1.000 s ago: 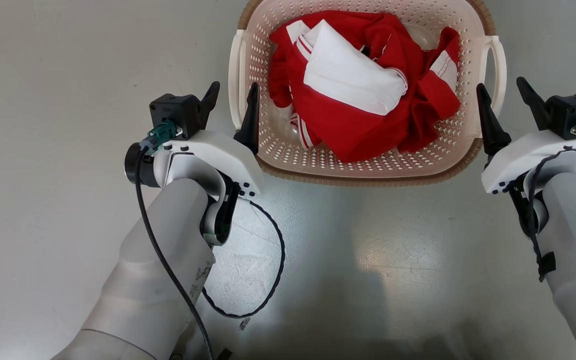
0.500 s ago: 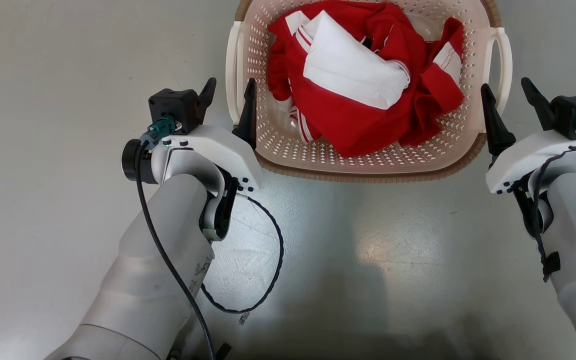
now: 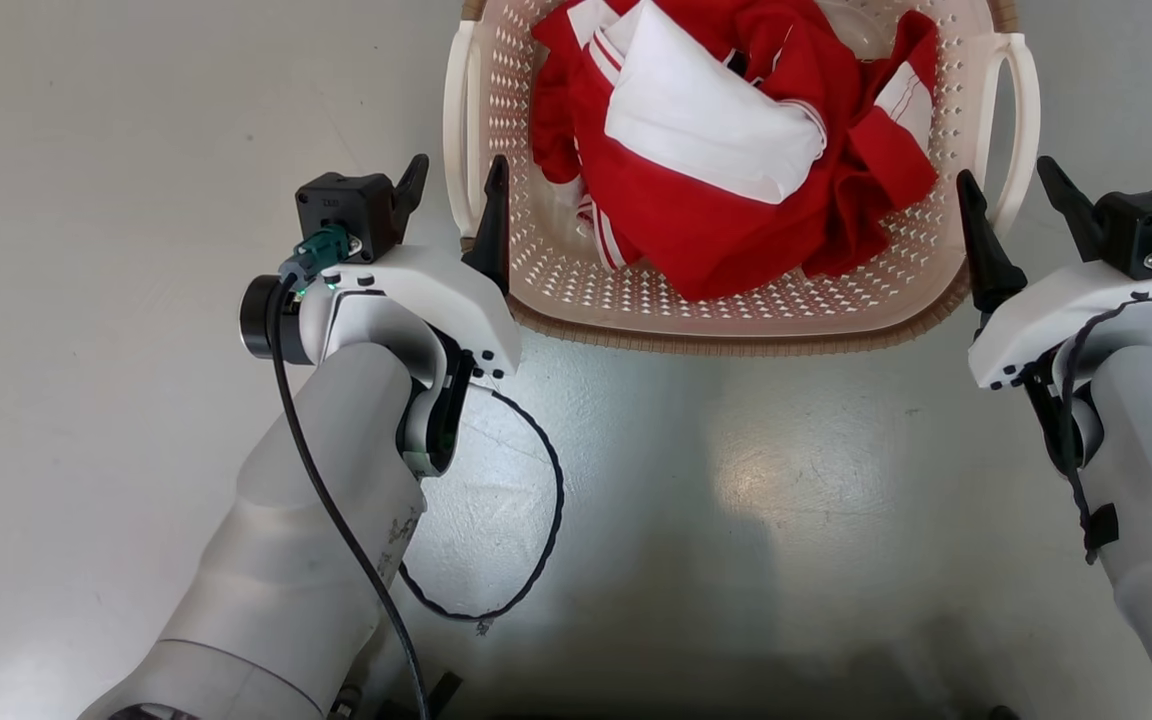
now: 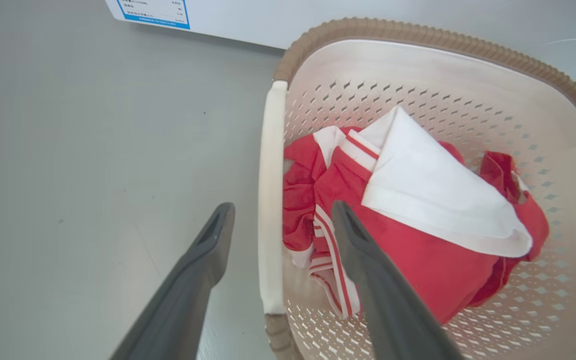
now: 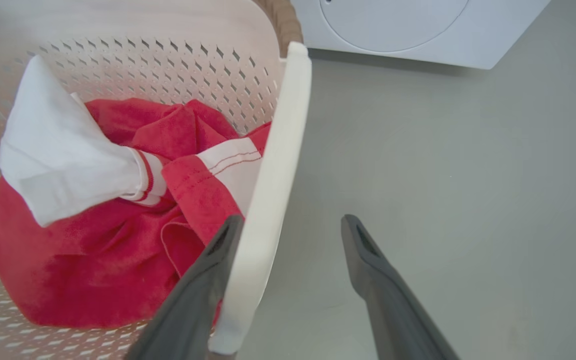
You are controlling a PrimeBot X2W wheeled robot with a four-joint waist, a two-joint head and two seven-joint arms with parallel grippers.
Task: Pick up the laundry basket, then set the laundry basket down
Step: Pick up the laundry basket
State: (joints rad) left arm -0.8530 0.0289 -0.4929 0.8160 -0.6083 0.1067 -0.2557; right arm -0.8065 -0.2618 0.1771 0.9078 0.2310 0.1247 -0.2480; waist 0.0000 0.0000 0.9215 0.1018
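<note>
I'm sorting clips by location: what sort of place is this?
Probably a laundry area: a laundry basket of red and white clothes sits on a smooth grey floor, near a white appliance with a round door, likely a washing machine.

Appliance sticker point(image 4: 154, 11): print unreadable

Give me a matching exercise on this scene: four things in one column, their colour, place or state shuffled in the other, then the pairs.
1. left pincer
2. right pincer
3. white cloth
4. laundry basket rim

A. brown, woven look
B. open, astride the right handle
C. lying on the red garment
D. open, astride the left handle

Pairs: 1-D, 2-B, 3-C, 4-A
</note>
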